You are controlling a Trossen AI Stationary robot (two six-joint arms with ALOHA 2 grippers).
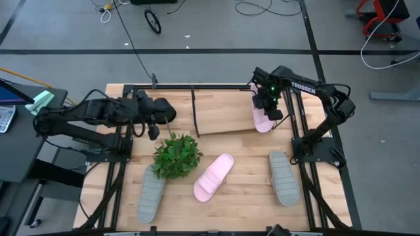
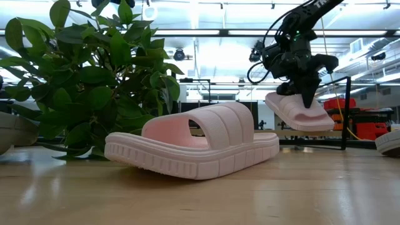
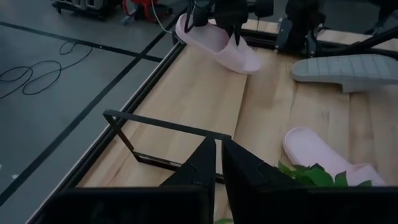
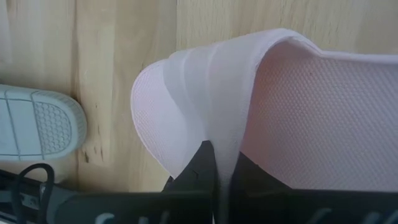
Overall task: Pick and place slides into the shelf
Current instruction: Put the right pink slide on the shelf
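My right gripper (image 1: 268,108) is shut on a light pink slide (image 1: 264,120), which hangs over the right end of the shelf (image 1: 223,118), a black rod frame with a slanted wooden board. A second pink slide (image 1: 214,177) lies sole-down on the table's middle. Two grey slides (image 1: 151,193) (image 1: 283,177) lie near the front left and right. My left gripper (image 1: 155,129) hovers shut above the table by the shelf's left end, holding nothing. My right gripper pinches the pink slide's wide strap (image 4: 217,124) at its edge between the two fingers (image 4: 193,167), which come from above and point down. The slide (image 2: 300,112) hangs tilted below the fingers, clear of the table.
A green leafy plant (image 1: 177,155) stands between the left gripper and the middle pink slide. The shelf's thin black rods (image 3: 168,127) rise along the table's far side. Bare tabletop lies between the slides at the front.
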